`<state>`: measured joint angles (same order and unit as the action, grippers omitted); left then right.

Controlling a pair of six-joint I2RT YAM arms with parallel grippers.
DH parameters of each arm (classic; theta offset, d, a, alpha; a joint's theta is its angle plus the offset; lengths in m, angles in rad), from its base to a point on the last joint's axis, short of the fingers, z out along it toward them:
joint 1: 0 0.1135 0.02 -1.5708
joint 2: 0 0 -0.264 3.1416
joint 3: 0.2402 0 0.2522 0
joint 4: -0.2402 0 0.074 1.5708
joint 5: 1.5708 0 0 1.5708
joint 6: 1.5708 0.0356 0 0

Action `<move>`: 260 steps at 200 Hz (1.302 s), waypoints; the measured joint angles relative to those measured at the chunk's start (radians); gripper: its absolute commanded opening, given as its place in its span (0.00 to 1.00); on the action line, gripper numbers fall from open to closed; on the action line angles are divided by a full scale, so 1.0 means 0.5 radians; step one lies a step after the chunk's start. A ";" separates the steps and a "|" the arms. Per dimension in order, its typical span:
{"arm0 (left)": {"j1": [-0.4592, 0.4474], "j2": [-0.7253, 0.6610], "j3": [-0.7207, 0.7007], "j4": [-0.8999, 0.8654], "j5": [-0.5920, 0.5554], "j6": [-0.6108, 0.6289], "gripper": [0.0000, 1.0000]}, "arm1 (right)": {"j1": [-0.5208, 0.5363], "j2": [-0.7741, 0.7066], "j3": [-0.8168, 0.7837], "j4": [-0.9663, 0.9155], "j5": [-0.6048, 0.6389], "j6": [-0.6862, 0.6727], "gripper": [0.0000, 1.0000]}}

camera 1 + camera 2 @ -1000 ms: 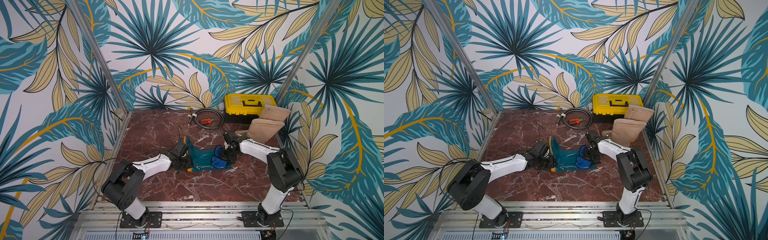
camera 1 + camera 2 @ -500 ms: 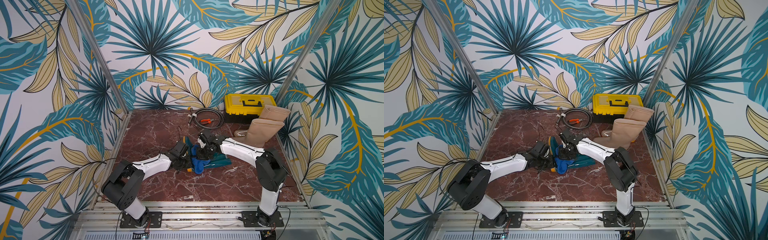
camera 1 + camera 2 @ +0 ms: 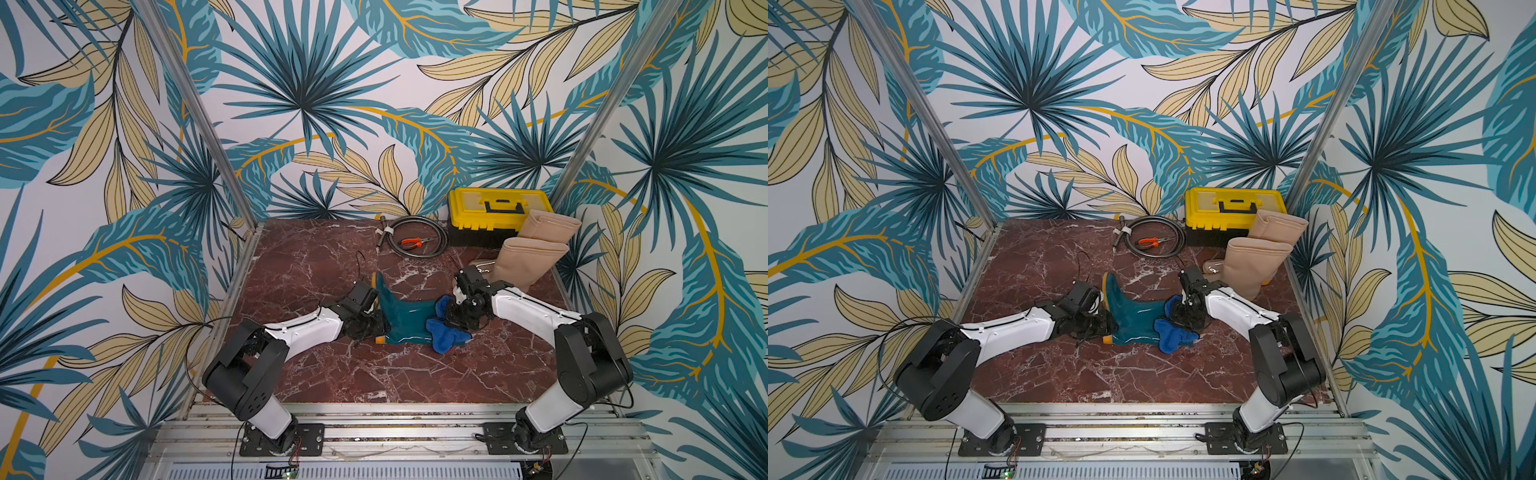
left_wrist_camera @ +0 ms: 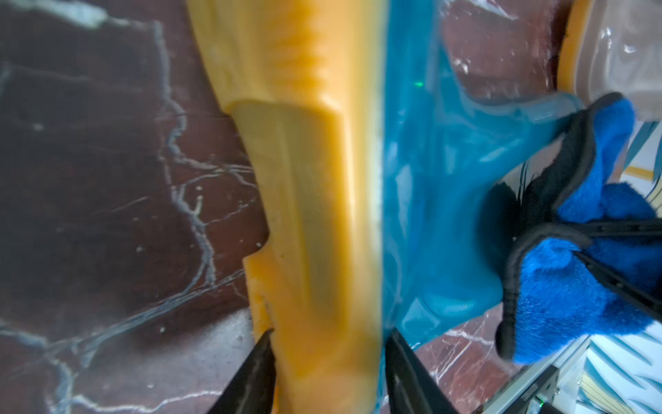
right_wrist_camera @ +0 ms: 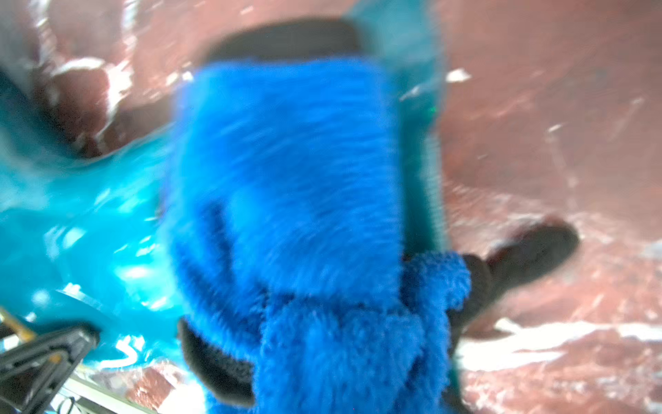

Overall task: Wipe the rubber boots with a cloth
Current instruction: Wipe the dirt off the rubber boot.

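A dark teal rubber boot (image 3: 405, 318) (image 3: 1133, 320) lies on its side mid-floor, its orange-yellow sole (image 4: 304, 179) facing my left arm. My left gripper (image 3: 375, 327) (image 4: 327, 358) straddles the heel end of that sole, one finger loosely on each side. The blue fluffy cloth (image 3: 445, 334) (image 3: 1172, 334) lies bunched over the boot's shaft end and fills the right wrist view (image 5: 304, 197). My right gripper (image 3: 457, 318) (image 5: 322, 358) is shut on it, its fingers hidden in the pile. Two beige boots (image 3: 528, 262) (image 3: 548, 226) stand upright at the back right.
A yellow toolbox (image 3: 498, 212) sits against the back wall. Beside it lies a coiled grey hose (image 3: 432, 245) with orange pliers (image 3: 409, 242) inside the coil. Metal posts and patterned walls close in the marble floor (image 3: 374, 374) on three sides.
My right arm swept the cloth left along the teal boot toward its foot, then back right to the shaft end. The left arm stayed at the sole.
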<state>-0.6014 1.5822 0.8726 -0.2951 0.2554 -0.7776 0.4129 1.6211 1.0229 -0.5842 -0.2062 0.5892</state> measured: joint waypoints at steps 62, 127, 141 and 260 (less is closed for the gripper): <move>0.001 -0.032 0.002 -0.053 -0.002 -0.002 0.42 | 0.590 0.059 0.086 0.316 -0.229 0.019 0.00; 0.002 -0.007 0.033 -0.085 0.011 0.008 0.29 | 0.387 0.153 -0.147 0.362 -0.245 0.108 0.00; 0.003 -0.005 0.035 -0.089 0.021 0.015 0.27 | 0.200 0.011 -0.340 0.444 -0.347 0.150 0.00; 0.019 -0.010 0.072 -0.211 0.034 0.099 0.19 | 0.746 0.224 0.093 0.271 -0.143 0.363 0.00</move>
<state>-0.5919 1.5772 0.9085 -0.4007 0.2726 -0.7280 0.7860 1.7332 1.0695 -0.4488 -0.2775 0.7708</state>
